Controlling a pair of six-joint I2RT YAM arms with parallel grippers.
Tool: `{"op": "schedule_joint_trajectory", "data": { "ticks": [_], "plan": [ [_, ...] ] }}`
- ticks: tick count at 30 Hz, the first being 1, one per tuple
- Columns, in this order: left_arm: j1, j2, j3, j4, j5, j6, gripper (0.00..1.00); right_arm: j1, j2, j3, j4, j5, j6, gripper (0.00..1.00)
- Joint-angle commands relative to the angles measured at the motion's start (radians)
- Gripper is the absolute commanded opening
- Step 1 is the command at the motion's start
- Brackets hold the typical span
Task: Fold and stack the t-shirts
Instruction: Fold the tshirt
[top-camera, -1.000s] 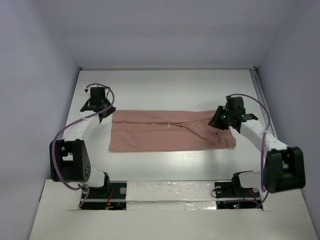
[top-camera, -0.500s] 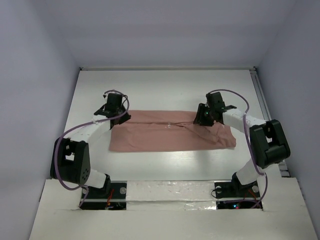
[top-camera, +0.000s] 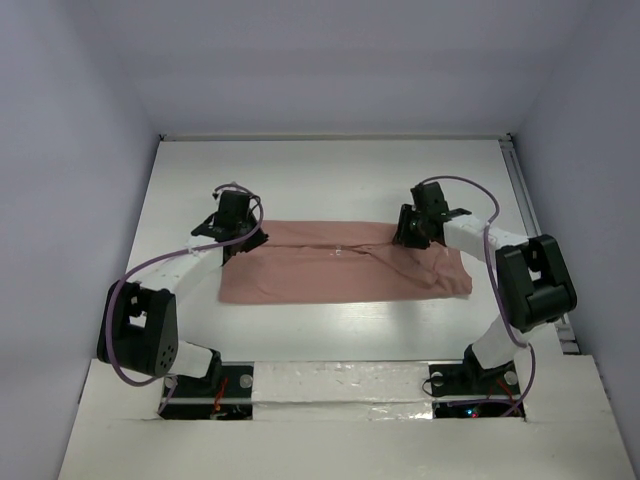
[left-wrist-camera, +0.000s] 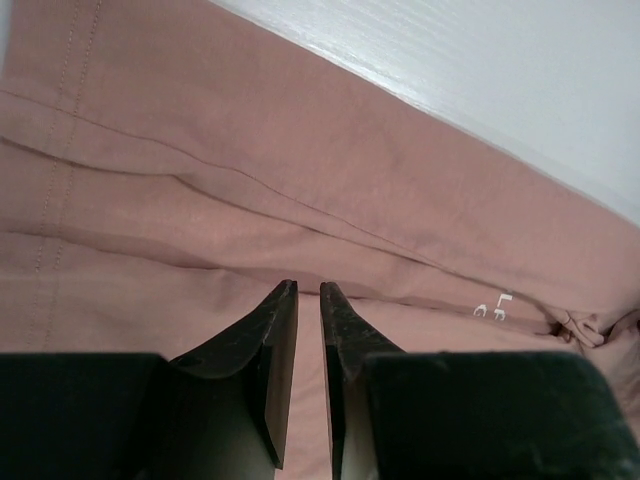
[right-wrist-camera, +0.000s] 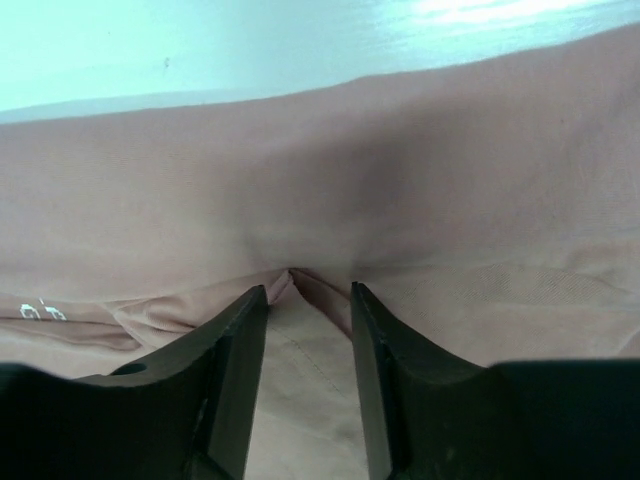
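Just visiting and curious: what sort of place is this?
Probably a robot test booth: a white table walled by blank panels, a left arm and right arm bolted at its edge, one pink t-shirt.

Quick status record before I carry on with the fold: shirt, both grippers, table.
garment: one pink t-shirt, lying flat as a long band across the table
left gripper: at the shirt's far left corner, jaws almost shut, no cloth seen between them
right gripper: at the long middle crease toward the right end, jaws open astride a small raised fold
stack: none yet
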Motion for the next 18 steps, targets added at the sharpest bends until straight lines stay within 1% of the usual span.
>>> {"op": "schedule_joint_trajectory", "data": {
  "ticks": [1,4,5,7,8,9,13,18],
  "plan": [
    [-0.009,-0.017,-0.022,0.028,-0.001,-0.005,0.12,0.010,-0.003,0.023,0.022,-0.047,0.011,0.43],
    [-0.009,-0.002,-0.030,0.036,-0.001,-0.006,0.12,0.021,-0.013,0.008,0.037,-0.087,0.028,0.41],
    [-0.009,-0.001,-0.035,0.040,0.004,-0.009,0.12,0.021,-0.006,0.008,0.036,-0.095,0.033,0.33],
    [-0.009,0.004,-0.035,0.047,0.007,-0.012,0.11,0.021,-0.003,0.012,0.027,-0.100,0.033,0.22],
    [-0.009,0.004,-0.035,0.047,0.007,-0.013,0.11,0.021,-0.012,0.005,0.025,-0.092,0.033,0.12],
    [-0.009,0.007,-0.033,0.048,0.007,-0.013,0.11,0.030,-0.041,-0.003,0.024,-0.088,0.033,0.08],
    [-0.009,0.009,-0.030,0.051,0.007,-0.012,0.11,0.053,-0.129,-0.034,-0.022,-0.088,0.042,0.04],
    [-0.009,0.009,-0.027,0.060,0.011,-0.022,0.11,0.132,-0.200,-0.083,-0.102,-0.103,0.079,0.06]
  ]
}}
